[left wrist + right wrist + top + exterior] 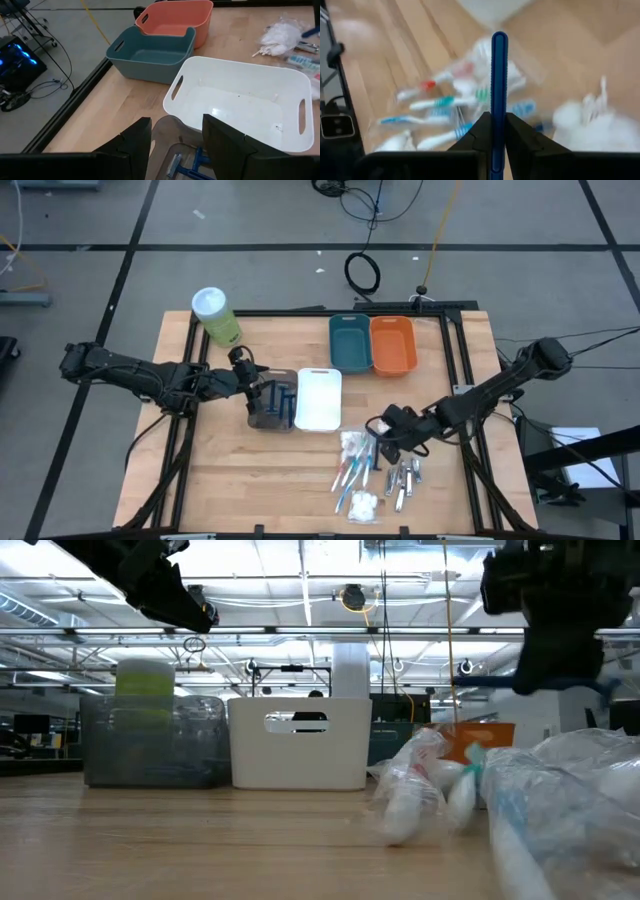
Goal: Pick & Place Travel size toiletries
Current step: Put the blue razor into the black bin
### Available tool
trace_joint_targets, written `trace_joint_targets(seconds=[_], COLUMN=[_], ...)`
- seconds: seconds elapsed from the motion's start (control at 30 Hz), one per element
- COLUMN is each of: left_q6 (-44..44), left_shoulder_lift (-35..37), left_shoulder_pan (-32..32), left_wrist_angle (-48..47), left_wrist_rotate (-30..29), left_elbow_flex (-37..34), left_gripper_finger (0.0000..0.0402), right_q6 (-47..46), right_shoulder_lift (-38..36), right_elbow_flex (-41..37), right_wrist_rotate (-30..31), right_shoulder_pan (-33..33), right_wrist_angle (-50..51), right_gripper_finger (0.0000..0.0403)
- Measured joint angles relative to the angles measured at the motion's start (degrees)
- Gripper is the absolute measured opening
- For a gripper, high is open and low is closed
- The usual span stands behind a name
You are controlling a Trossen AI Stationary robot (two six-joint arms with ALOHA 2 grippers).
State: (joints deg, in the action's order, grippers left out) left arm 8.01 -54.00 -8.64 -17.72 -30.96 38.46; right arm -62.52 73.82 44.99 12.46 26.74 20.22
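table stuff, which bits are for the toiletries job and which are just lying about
For the job:
- blue razor gripped in the right gripper
- toothbrushes
- white pads
- silvery nail clippers
- razors in the clear bin

Just lying about:
- green canister
- cables on the floor

Wooden table with bins, canister, toiletries

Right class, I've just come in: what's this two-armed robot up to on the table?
It is sorting travel toiletries into bins. The right tool is shut on a dark blue razor, held above the toothbrush pile. The left tool hangs open over the brown bin, which already holds razors. The white bin looks unfilled.
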Motion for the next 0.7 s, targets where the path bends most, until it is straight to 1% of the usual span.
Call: trace_joint_targets(seconds=[0.1,0.2,0.4,0.53,0.63,0.7], left_q6=[0.0,0.0,-0.1,-0.1,-1.3,-3.5], left_shoulder_lift=[0.0,0.0,0.0,0.0,-1.7,-4.0], left_shoulder_pan=[0.0,0.0,0.0,0.0,0.0,0.0], left_wrist_angle=[0.0,0.2,3.5,7.8,16.8,22.6], left_wrist_rotate=[0.0,0.0,0.4,4.8,9.4,12.6], left_elbow_flex=[0.0,0.0,0.0,0.0,-1.2,-2.3], left_gripper_finger=[0.0173,0.0173,0.0173,0.0173,0.0173,0.0173], right_q6=[4.1,9.8,24.0,34.3,42.8,48.1], right_shoulder_lift=[-1.1,-1.0,1.6,4.3,7.4,9.8], right_elbow_flex=[0.0,0.0,0.1,0.1,0.1,0.1], right_wrist_rotate=[4.1,9.1,17.9,22.1,21.8,20.1], right_shoulder_pan=[0.0,0.0,-1.1,-2.8,-4.5,-5.7], right_wrist_angle=[-1.4,-5.0,-15.7,-25.8,-36.4,-43.8], right_gripper_finger=[0.0024,0.0027,0.0025,0.0026,0.0025,0.0025])
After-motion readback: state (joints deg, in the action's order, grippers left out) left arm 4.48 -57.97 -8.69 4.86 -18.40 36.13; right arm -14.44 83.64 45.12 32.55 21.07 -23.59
